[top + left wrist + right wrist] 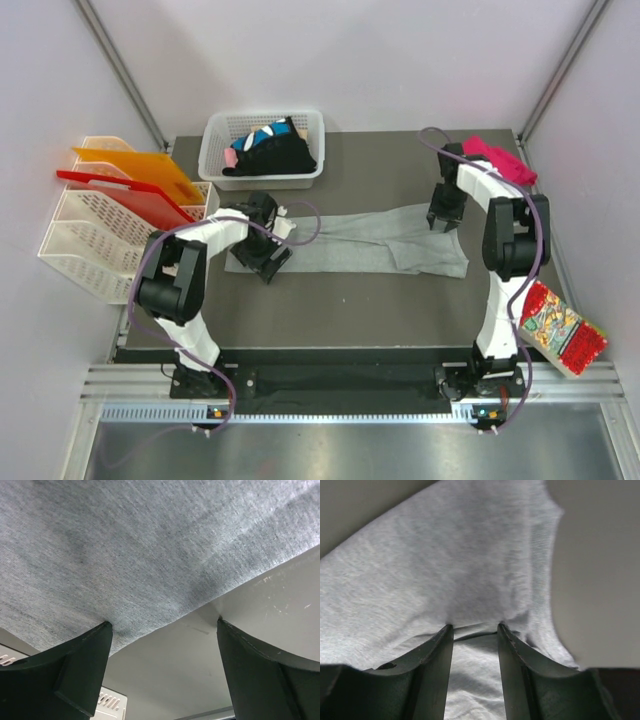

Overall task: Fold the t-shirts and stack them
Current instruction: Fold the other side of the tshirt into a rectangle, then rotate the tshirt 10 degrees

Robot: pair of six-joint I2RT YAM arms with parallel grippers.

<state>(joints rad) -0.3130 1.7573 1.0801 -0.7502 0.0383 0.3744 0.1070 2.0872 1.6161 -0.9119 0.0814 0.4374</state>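
Grey shirt [370,240] stretched flat across table [330,300].
Right gripper [475,630] partly open over shirt's right end; left gripper [162,625] spread wide at left end.

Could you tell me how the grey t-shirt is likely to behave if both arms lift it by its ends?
The grey t-shirt is thin knit lying flat in a long band, so it would probably sag in the middle. It looks light. Cloth bunches at the right gripper, suggesting it crumples easily.

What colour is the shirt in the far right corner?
Bright magenta-pink t-shirt, clearest in the top external view.
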